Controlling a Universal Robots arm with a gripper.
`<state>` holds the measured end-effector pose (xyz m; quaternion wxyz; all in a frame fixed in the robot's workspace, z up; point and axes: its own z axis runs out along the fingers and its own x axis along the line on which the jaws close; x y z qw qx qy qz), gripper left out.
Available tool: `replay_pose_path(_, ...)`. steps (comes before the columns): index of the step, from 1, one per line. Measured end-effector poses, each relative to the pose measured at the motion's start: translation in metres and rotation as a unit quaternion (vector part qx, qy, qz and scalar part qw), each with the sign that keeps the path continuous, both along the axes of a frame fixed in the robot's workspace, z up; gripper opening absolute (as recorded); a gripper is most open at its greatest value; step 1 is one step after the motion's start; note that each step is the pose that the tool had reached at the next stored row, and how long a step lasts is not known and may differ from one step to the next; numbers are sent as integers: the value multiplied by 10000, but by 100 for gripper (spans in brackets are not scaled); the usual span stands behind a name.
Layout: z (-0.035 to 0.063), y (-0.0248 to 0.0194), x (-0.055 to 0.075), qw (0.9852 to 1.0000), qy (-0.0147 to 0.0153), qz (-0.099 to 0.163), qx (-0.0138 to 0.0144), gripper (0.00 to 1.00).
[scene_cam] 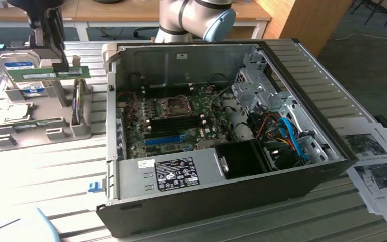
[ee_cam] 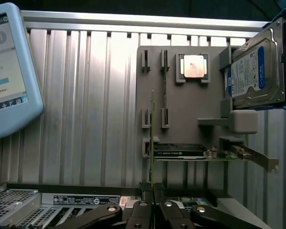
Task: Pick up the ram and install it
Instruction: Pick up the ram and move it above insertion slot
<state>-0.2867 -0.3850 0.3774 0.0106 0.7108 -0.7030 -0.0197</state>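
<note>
circuit-board ram (scene_cam: pixel 42 74), ribbed bare-metal table (scene_cam: pixel 46 166)

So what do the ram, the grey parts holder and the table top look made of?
The ram: green circuit-board laminate, matte, judging by its colour and thin flat edge. The parts holder: matte grey, likely plastic, perhaps printed, given its blocky moulded slots. The table top: ribbed bare metal, probably aluminium, from its pale sheen.

Thin green ram (scene_cam: pixel 40 74), level, aloft in the hand (scene_cam: pixel 60 67).
</note>
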Motion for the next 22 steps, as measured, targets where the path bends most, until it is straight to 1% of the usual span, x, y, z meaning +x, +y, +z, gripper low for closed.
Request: replay_pose_path(22,0,0,361,10000,0,0,0,11)
